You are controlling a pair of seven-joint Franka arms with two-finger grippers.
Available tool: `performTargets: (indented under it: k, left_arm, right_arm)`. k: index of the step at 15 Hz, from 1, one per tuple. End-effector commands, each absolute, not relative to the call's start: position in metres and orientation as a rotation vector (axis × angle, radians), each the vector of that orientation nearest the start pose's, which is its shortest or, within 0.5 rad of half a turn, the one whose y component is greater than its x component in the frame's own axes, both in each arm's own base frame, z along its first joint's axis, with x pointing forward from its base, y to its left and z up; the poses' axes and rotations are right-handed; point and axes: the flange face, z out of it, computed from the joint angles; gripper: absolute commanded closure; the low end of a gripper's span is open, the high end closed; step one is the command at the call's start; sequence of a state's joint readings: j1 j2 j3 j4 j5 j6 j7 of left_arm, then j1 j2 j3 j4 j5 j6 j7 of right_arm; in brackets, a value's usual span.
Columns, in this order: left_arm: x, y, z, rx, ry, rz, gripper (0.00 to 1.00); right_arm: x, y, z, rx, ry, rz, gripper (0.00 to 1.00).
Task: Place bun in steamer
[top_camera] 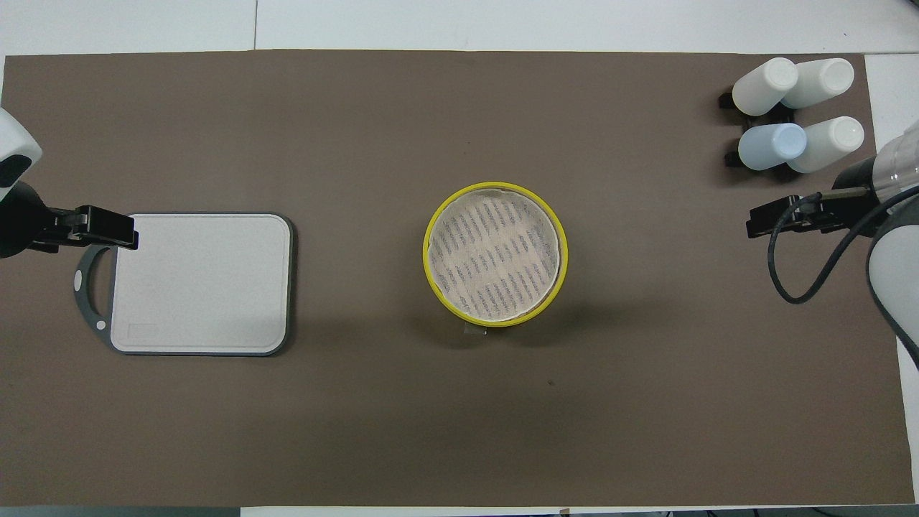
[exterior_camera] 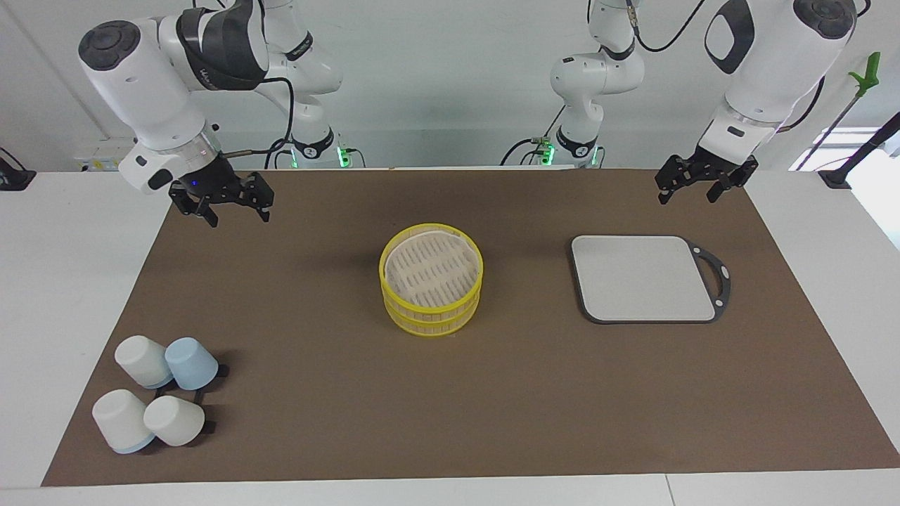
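The yellow two-tier steamer [exterior_camera: 431, 280] [top_camera: 495, 251] stands at the middle of the brown mat, and its pale slatted floor shows bare. No bun shows in either view. My right gripper [exterior_camera: 238, 215] [top_camera: 767, 222] hangs open and holds nothing, over the mat's edge at the right arm's end, closer to the robots than the cups. My left gripper [exterior_camera: 687, 198] [top_camera: 108, 227] waits open with nothing in it, over the mat beside the grey board's handle.
A grey rectangular board [exterior_camera: 643, 277] [top_camera: 201, 283] with a dark handle lies toward the left arm's end. Several upturned white and pale-blue cups [exterior_camera: 156, 397] [top_camera: 793, 104] cluster at the mat's corner farthest from the robots, at the right arm's end.
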State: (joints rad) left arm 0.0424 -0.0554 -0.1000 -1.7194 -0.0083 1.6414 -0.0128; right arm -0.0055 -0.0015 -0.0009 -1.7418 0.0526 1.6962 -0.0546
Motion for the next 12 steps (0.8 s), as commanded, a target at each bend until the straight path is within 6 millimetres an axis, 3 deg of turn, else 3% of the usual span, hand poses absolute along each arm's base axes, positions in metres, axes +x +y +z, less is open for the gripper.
performTargets:
  k: [1,12]
  left_arm:
    - [0.5334,-0.0358,0.5948,-3.154,0.086,0.021,0.0]
    - [0.5328,-0.0358,0.5955,-3.154,0.086,0.021,0.0]
  right_arm:
    - [0.5532,0.0001,0.5553,-3.112,-0.017,0.05,0.0]
    - [0.5562,-0.0013,0.5571,-3.137,-0.016,0.014,0.0]
